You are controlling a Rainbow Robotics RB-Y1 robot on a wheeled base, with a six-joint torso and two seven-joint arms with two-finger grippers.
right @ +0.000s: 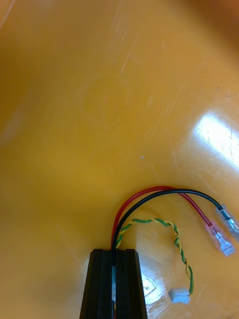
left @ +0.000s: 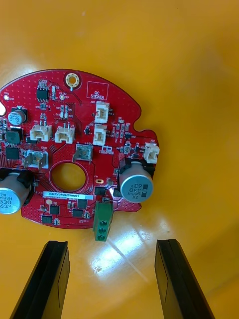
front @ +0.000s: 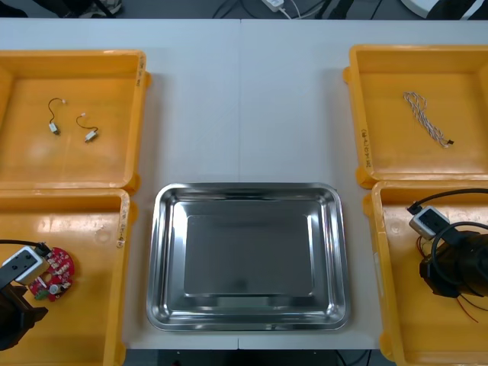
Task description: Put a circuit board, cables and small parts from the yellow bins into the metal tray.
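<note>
Now my right hand [right: 114,254] is pinched shut on thin red, black and green-yellow cables [right: 154,189], low in the glossy near right bin [right: 99,99]. Their slick insulation could slip free, or the trailing clear-sleeved terminals [right: 220,240] snag the bin wall. My left hand [left: 112,244] hangs wide over the round red circuit board [left: 69,149].

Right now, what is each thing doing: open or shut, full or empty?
Tray: empty.
Board: flat in left near bin, ungripped.
Left gripper: open, by board.
Right gripper: shut on cables, in right near bin.
Twisted cable: loose in right far bin.
Short connector cables: loose in left far bin.
</note>
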